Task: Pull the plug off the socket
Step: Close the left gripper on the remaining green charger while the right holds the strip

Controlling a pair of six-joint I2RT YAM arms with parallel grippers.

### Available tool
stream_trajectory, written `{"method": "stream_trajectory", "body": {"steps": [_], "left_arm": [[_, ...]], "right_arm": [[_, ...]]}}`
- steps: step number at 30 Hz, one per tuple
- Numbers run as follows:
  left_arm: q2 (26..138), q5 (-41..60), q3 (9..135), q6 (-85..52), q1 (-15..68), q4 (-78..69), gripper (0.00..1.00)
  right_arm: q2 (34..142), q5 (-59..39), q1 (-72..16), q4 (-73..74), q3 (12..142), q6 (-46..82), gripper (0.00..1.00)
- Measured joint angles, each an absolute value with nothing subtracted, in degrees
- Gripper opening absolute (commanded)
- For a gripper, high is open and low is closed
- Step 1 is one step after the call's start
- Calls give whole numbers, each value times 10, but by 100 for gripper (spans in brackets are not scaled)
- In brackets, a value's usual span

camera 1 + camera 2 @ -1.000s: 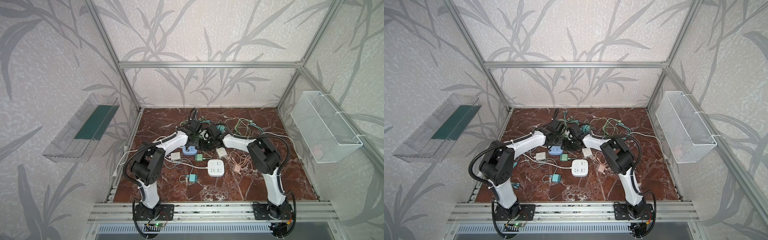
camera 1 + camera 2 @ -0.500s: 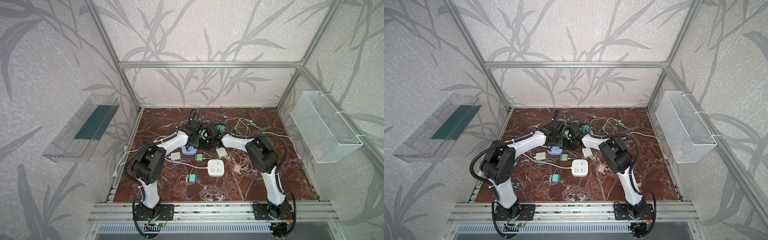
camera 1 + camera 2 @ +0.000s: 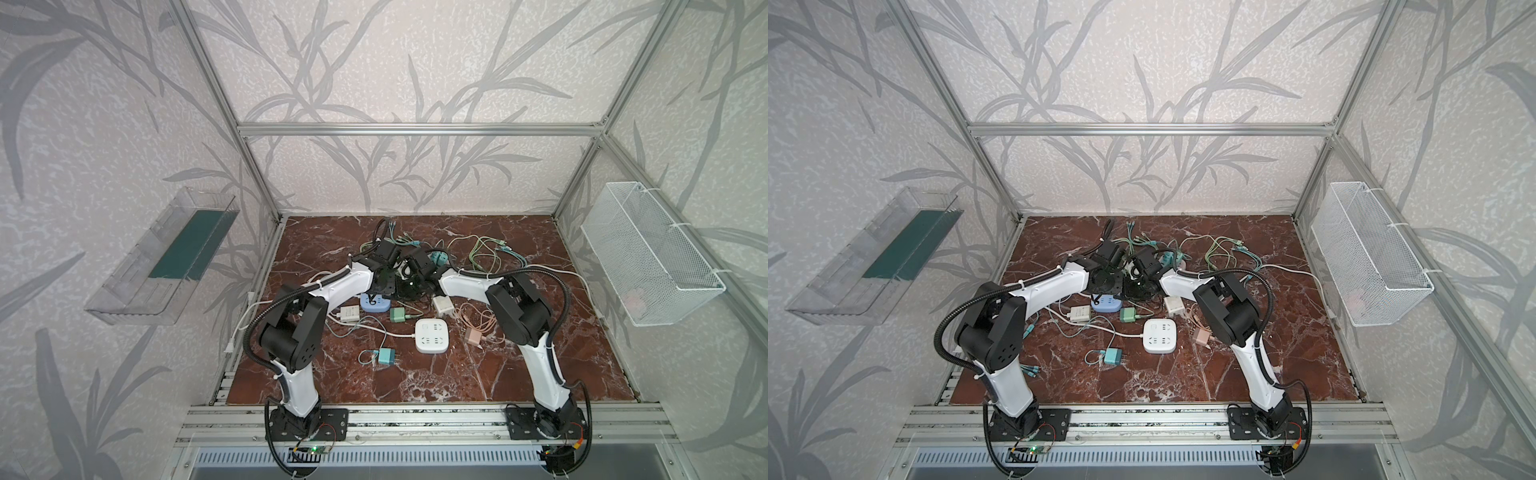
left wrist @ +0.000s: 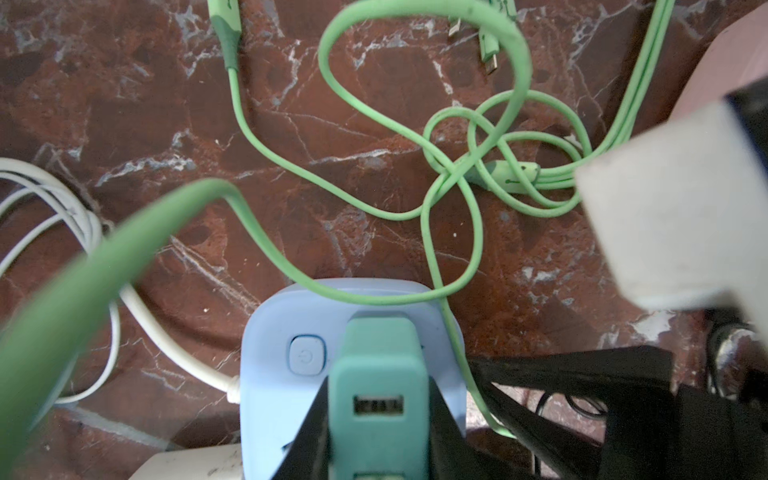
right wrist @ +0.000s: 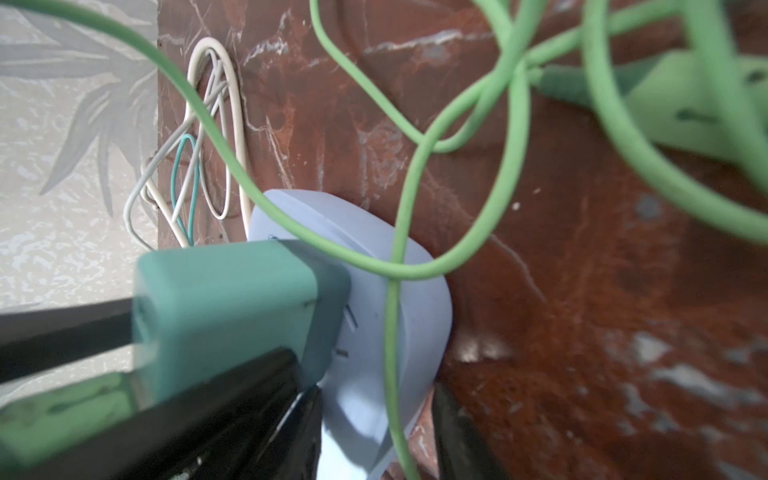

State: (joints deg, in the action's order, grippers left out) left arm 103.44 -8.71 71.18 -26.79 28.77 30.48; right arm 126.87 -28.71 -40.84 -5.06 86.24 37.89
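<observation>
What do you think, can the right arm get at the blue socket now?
Probably yes. The right gripper has its fingers either side of the socket, with nothing solid between. A green cable draped over it looks unlikely to block. The left gripper grips the plug.

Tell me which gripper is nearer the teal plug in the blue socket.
Left. The left gripper clamps the teal plug on both sides; the right gripper straddles the blue socket holding it.

The left hand (image 4: 377, 419) clamps tight; the right hand (image 5: 376, 428) is closing, slightly wider.
</observation>
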Motion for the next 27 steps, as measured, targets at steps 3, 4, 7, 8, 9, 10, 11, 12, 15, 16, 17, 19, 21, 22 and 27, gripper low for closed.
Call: {"method": "stream_trajectory", "body": {"steps": [3,4,7,8,9,10,11,12,15,16,17,19,21,22,27], "left_arm": [[1031,-87,708,-268,287,305,14],[1030,-88,707,-269,287,305,14],[1028,-89,707,-269,287,309,13],[1027,-89,707,-270,287,311,13],[1026,-89,707,-270,287,312,13],[1025,-89,706,-270,286,314,13],[1025,-89,706,-270,286,316,13],[1024,-89,706,-270,286,317,12],[1024,-88,706,-268,286,318,11],[1023,-88,706,-268,286,317,11],[1023,-86,705,-268,286,316,11],[1021,-85,701,-268,286,313,10],[1017,-84,698,-269,286,311,10],[1015,-84,695,-270,286,309,9],[996,-84,670,-269,286,286,9]], "right_arm": [[1270,-291,-410,-49,863,379,41],[1270,-291,-410,-48,863,379,40],[1270,-292,-412,-46,863,379,40],[1270,-292,-413,-46,863,379,39],[1270,-292,-414,-46,863,379,39],[1270,-292,-415,-46,863,379,39],[1270,-291,-416,-46,863,379,39],[1270,-290,-416,-46,863,379,39],[1270,-289,-417,-46,863,379,39],[1270,-289,-417,-46,863,380,39],[1270,-288,-417,-46,863,380,39],[1270,-285,-417,-47,863,381,38],[1270,-284,-417,-48,863,381,38],[1270,-284,-418,-51,864,381,38],[1271,-274,-422,-83,881,379,38]]}}
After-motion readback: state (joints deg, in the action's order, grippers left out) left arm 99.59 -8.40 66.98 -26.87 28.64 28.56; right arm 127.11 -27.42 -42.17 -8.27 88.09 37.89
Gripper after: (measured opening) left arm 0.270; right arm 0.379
